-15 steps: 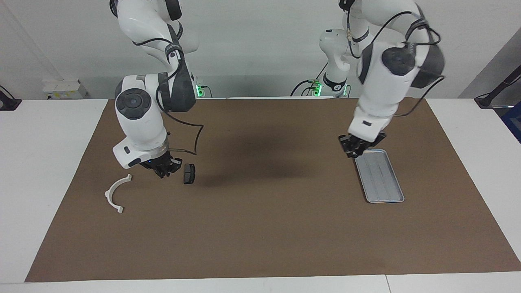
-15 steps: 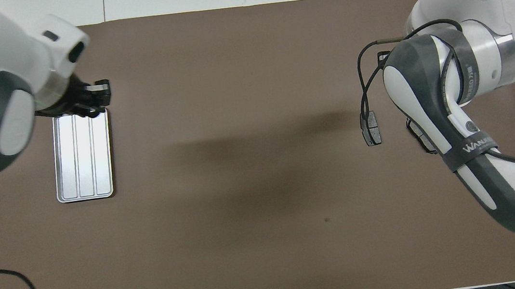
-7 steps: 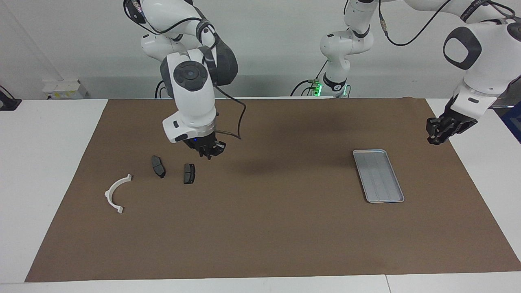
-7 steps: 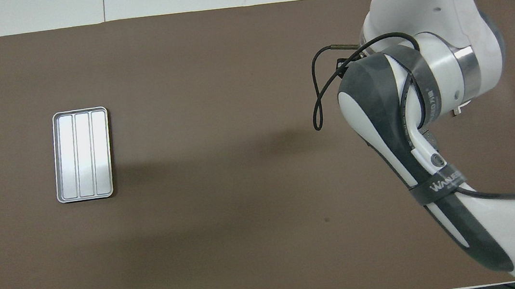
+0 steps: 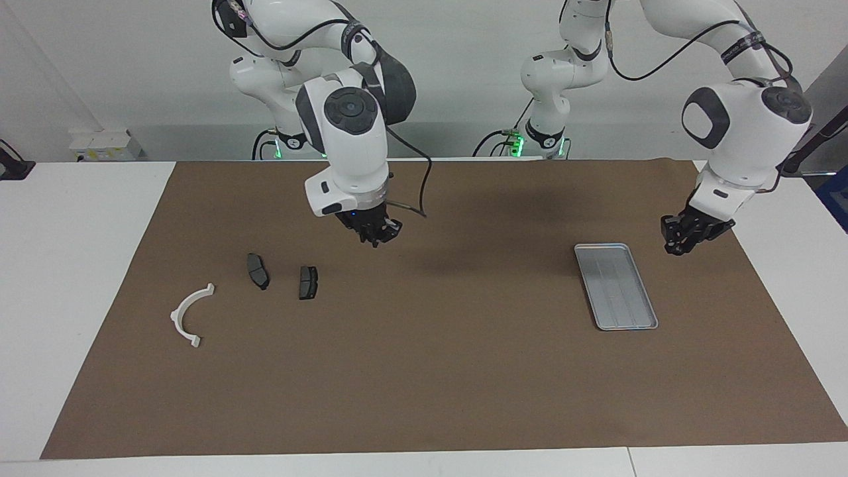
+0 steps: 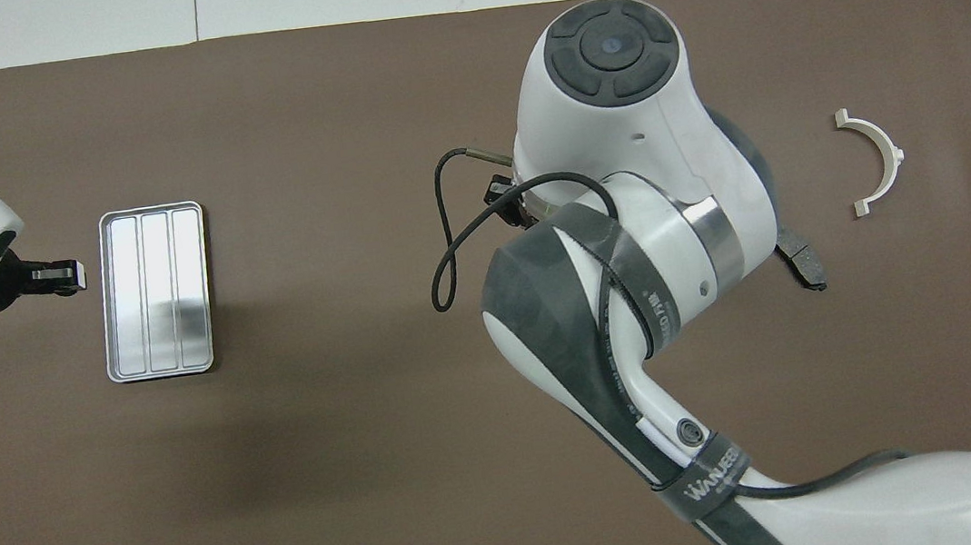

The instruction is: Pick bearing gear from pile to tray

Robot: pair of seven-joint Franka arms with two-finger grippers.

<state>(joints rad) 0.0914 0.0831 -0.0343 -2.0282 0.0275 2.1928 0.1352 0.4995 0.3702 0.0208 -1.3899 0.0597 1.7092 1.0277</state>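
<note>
From above, arm hides one brake pad (image 5: 308, 283), facing view shows both

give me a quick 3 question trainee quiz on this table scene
1. True or false: the tray already holds a part.
2. How many dark brake pads lie on the brown mat?
3. Which loose part lies closest to the right arm's end of the table? A) white arc piece B) brake pad C) tray

Key:
1. False, it is bare.
2. Two, side by side and apart, in the facing view.
3. A. The tray lies toward the left arm's end, with the left end effector beside it; the right end effector is raised over the mat.
</note>
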